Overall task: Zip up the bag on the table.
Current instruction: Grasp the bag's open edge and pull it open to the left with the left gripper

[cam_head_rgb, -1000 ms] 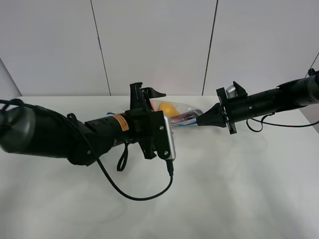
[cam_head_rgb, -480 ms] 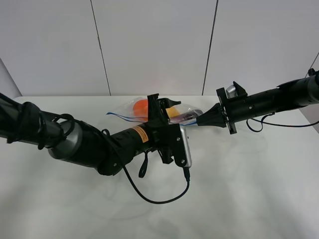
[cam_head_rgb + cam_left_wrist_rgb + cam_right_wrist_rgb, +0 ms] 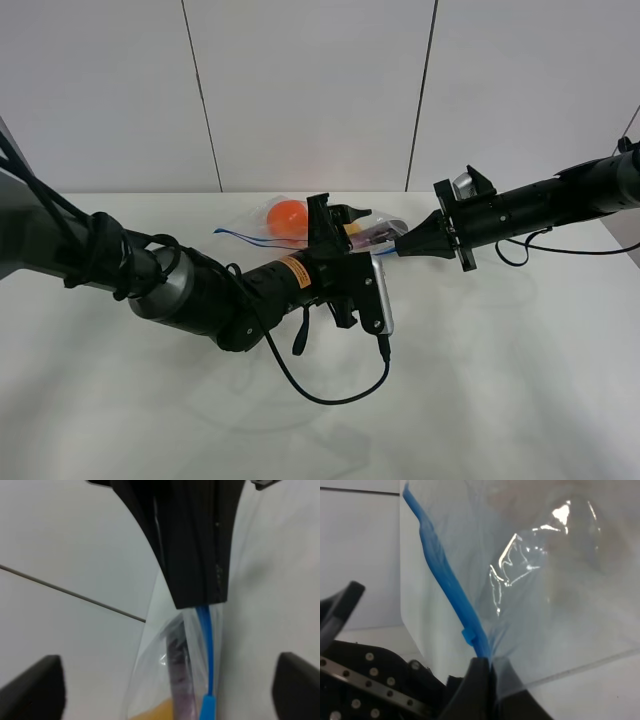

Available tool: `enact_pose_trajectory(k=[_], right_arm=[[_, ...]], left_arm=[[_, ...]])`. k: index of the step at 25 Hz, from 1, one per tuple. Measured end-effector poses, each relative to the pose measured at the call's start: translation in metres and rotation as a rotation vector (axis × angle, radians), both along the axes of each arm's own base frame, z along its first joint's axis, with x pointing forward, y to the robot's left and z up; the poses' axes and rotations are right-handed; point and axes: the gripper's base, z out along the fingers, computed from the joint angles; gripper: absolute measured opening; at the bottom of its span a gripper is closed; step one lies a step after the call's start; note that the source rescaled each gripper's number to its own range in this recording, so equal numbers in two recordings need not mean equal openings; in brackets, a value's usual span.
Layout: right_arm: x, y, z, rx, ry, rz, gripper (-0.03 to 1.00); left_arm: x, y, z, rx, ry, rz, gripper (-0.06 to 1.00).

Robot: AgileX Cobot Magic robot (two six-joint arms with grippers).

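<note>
The clear bag [image 3: 262,228] lies at the far middle of the white table [image 3: 500,380], with an orange ball [image 3: 288,214], a yellow piece [image 3: 353,229] and a purple piece [image 3: 377,234] inside. My right gripper [image 3: 403,244] is shut on the bag's right end; its wrist view shows the fingers [image 3: 481,676] pinching the blue zip strip [image 3: 446,577]. My left gripper [image 3: 340,210] is open over the bag's right part. In the left wrist view [image 3: 162,690] its fingers [image 3: 31,686] straddle the blue strip [image 3: 205,645], apart from it, just short of the right gripper's fingers [image 3: 195,540].
A grey panelled wall stands right behind the table's far edge. The left arm's black body and looping cable [image 3: 330,385] hang over the table's middle. The right arm [image 3: 540,205] reaches in from the right edge.
My left arm has moved to the right along the bag, towards the right gripper, uncovering the orange ball. The right gripper has stayed where it was, still holding the bag.
</note>
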Motion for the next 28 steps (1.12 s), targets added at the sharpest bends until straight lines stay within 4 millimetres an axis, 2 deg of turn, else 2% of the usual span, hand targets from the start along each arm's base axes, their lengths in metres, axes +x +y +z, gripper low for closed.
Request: enact_pose_trajectory(k=[4, 7, 15, 22, 28], right_arm=[[0.0, 0.0, 0.0, 0.0, 0.0, 0.0, 0.0], [0.0, 0.0, 0.0, 0.0, 0.0, 0.0, 0.0], [0.0, 0.0, 0.0, -0.001, 0.0, 0.001, 0.0], [0.0, 0.0, 0.0, -0.001, 0.0, 0.001, 0.0], [0.0, 0.0, 0.0, -0.001, 0.0, 0.001, 0.0]], left_arm=[[0.0, 0.0, 0.0, 0.0, 0.0, 0.0, 0.72], [0.0, 0.0, -0.003, 0.005, 0.006, 0.0, 0.68], [0.0, 0.0, -0.013, 0.022, 0.024, 0.0, 0.64], [0.0, 0.0, -0.013, 0.022, 0.024, 0.0, 0.32], [-0.001, -0.002, -0.013, 0.035, 0.011, -0.03, 0.27]])
